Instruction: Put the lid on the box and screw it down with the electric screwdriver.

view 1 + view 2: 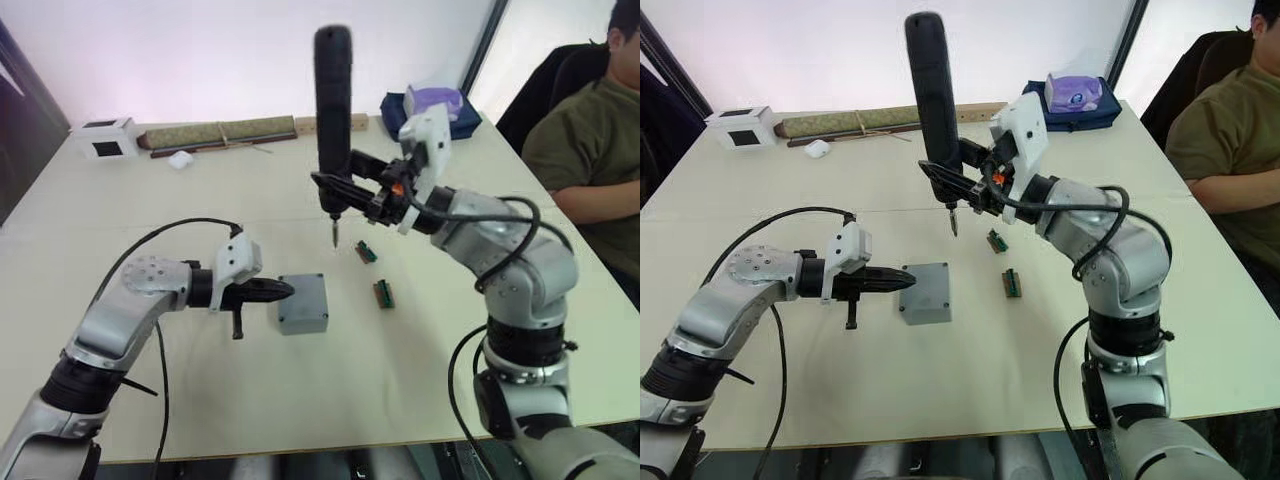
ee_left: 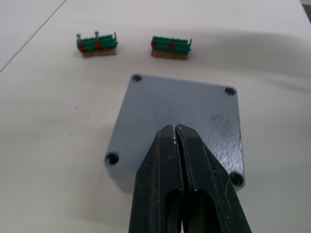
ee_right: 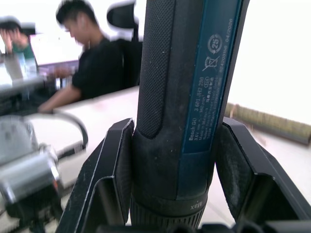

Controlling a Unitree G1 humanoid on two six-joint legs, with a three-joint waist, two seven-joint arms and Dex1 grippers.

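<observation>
The grey box [image 1: 305,322] sits mid-table with the flat grey lid [image 2: 180,107] lying on top; open screw holes show at the lid's corners. My left gripper [image 1: 285,291] is shut and holds nothing, its tips over the lid's left edge. My right gripper [image 1: 337,190] is shut on the electric screwdriver [image 1: 333,100], holding it upright by its lower end. The thin bit hangs in the air behind the box and slightly to its right, clear of the lid. In the right wrist view the dark tool [image 3: 180,97] stands between the two fingers.
Two small green terminal blocks [image 1: 367,252] [image 1: 384,293] lie right of the box. A white cube [image 1: 107,137], a long brown roll [image 1: 220,133] and a blue tissue pack [image 1: 435,105] line the far edge. A person [image 1: 590,150] sits at the right.
</observation>
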